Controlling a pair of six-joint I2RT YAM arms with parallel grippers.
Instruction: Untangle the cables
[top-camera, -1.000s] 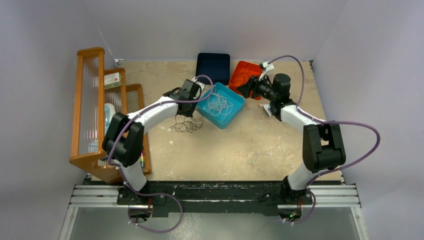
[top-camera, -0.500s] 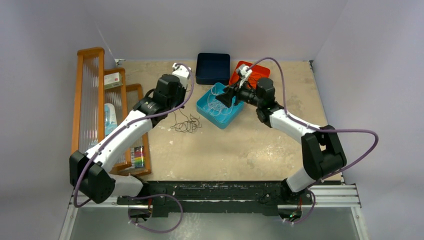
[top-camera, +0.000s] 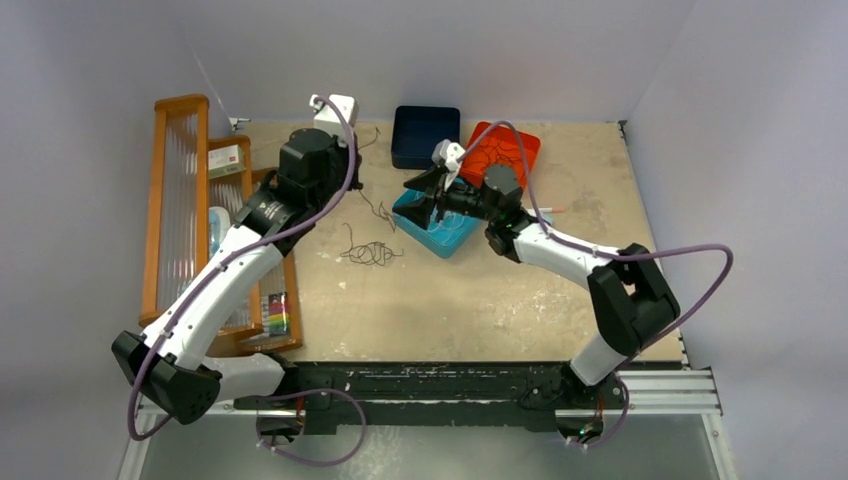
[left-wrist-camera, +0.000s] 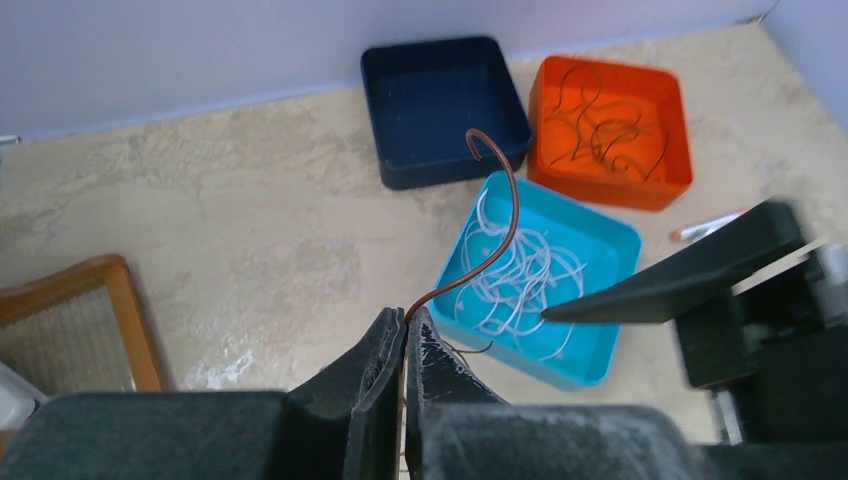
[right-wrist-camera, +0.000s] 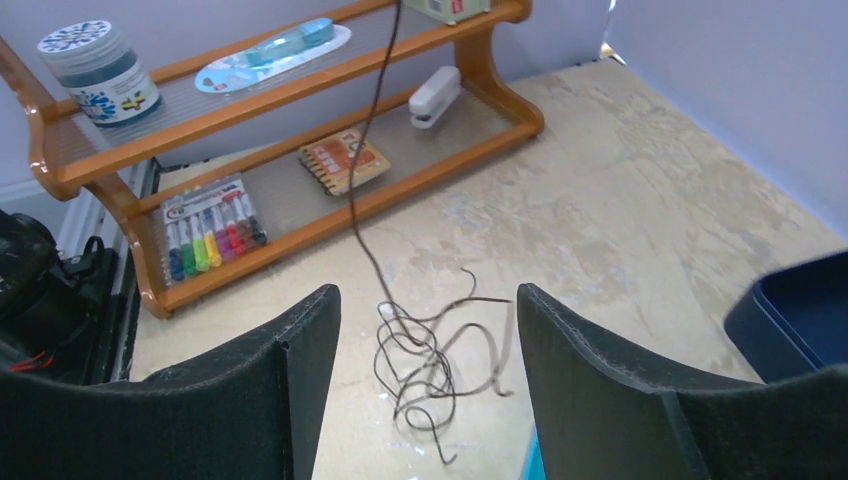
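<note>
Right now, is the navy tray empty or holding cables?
Empty. The navy tray shows only bare floor in the left wrist view; nothing lies inside.

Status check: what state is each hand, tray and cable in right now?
Left hand, shut on brown cable.
Right hand, open, empty.
Brown cable, lifted, hanging free of the tangle.
Tangle, on the table.
Teal tray, holds white cables.
Orange tray, holds brown cables.
Navy tray, empty.

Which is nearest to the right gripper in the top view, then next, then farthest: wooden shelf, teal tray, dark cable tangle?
1. teal tray, directly below the right gripper.
2. dark cable tangle, lying to the gripper's left.
3. wooden shelf, at the far left edge.
</note>
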